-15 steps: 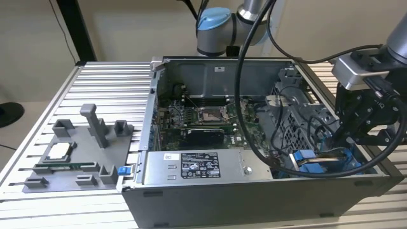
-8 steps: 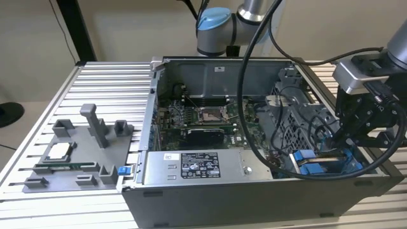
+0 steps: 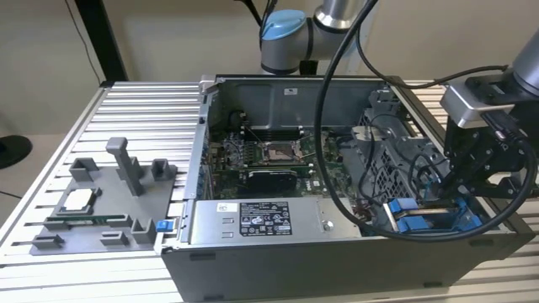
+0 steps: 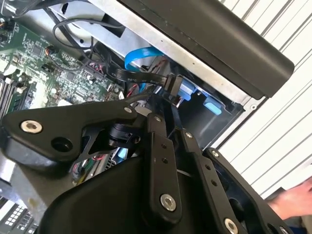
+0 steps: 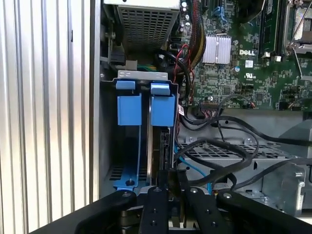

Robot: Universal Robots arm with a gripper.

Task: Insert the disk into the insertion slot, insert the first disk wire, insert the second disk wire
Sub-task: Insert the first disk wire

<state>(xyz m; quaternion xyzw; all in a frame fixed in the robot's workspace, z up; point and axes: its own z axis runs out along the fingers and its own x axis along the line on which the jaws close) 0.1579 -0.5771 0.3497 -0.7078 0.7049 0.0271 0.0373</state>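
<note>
The disk stands on edge in the insertion slot, clipped in its blue carrier, beside a second blue carrier. In the exterior view the slot is in the case's near corner, on the exterior view's right. My gripper reaches down into that corner. Its fingers close on a black wire connector with a flat black wire running off it. In the first wrist view my gripper holds that connector at the disk's end. A blue wire loops nearby.
Beside the slot lie the motherboard and a grey metal box with a white sticker. Loose black cables cross a perforated cage. A grey fixture sits on the table at the exterior view's left. A person's hand is near the case.
</note>
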